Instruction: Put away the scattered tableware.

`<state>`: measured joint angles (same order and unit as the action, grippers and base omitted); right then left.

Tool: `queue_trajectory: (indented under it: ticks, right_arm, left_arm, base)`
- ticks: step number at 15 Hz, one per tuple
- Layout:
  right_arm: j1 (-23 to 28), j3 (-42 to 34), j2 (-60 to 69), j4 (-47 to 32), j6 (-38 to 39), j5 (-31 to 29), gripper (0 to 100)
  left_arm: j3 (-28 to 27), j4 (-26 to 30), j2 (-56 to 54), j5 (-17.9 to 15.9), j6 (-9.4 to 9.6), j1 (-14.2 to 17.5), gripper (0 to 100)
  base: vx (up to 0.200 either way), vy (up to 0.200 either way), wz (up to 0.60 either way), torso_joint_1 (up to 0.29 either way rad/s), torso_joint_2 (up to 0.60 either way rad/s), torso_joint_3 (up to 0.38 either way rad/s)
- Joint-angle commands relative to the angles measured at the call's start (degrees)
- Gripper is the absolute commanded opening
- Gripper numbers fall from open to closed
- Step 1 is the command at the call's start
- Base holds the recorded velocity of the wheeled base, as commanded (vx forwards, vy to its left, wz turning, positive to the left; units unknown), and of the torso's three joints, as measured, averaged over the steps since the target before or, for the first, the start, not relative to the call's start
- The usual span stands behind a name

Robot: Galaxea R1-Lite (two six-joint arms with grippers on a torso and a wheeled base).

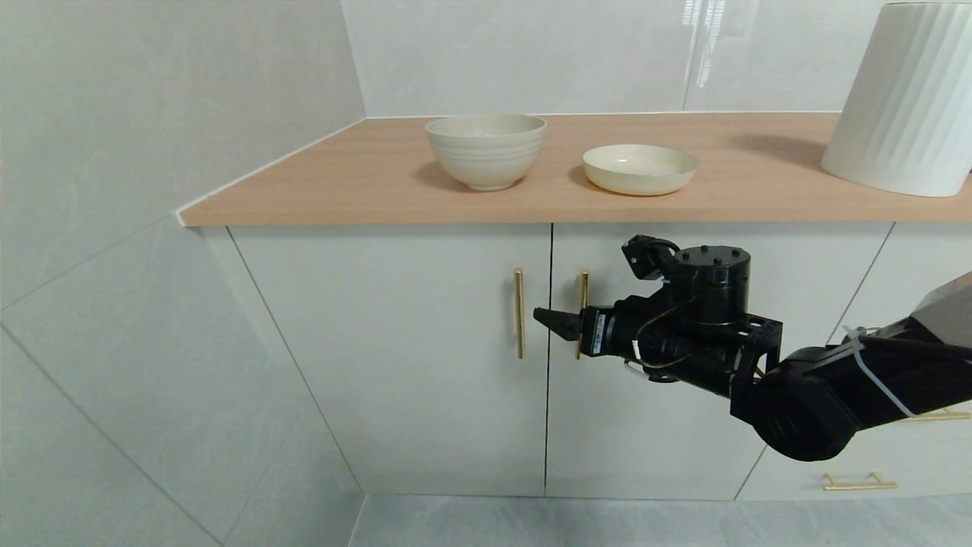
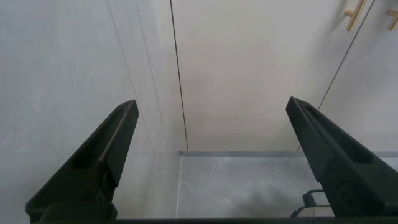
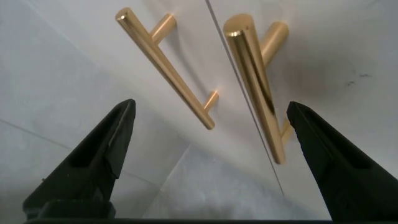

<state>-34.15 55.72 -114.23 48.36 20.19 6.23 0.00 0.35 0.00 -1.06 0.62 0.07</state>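
right gripper point(image 1: 557, 322) mid-frame by the gold handles point(image 1: 519, 311), jaws wide apart, empty, left gripper point(image 2: 211, 109) same, bowl point(image 1: 486, 150) and plate point(image 1: 640, 168) upper middle on counter point(image 1: 364, 182)

Kitchen: tiled walls point(image 1: 152, 152), wooden counter point(image 1: 364, 182), cabinets point(image 1: 395, 365).
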Motion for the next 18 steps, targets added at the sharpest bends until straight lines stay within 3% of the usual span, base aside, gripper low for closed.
queue_trajectory:
  ticks: [1, 12, 18]
  right_arm:
    - [-0.13, 0.18, -0.65, 0.16, 0.2, 0.01, 100]
    - [-2.77, -1.32, -0.91, 5.08, 3.98, 0.8, 100]
    - [-3.56, -5.71, 3.75, 5.08, 4.95, 5.99, 100]
  left_arm:
    - [0.0, 0.0, 0.0, -0.08, -0.01, 0.1, 100]
    - [0.0, 0.0, 0.0, 0.01, -0.09, 0.01, 100]
    - [0.0, 0.0, 0.0, 0.01, 0.08, 0.1, 100]
  base:
    - [0.0, 0.0, 0.0, 0.0, 0.0, 0.0]
    - [0.0, 0.0, 0.0, 0.0, 0.0, 0.0]
    - [0.0, 0.0, 0.0, 0.0, 0.0, 0.0]
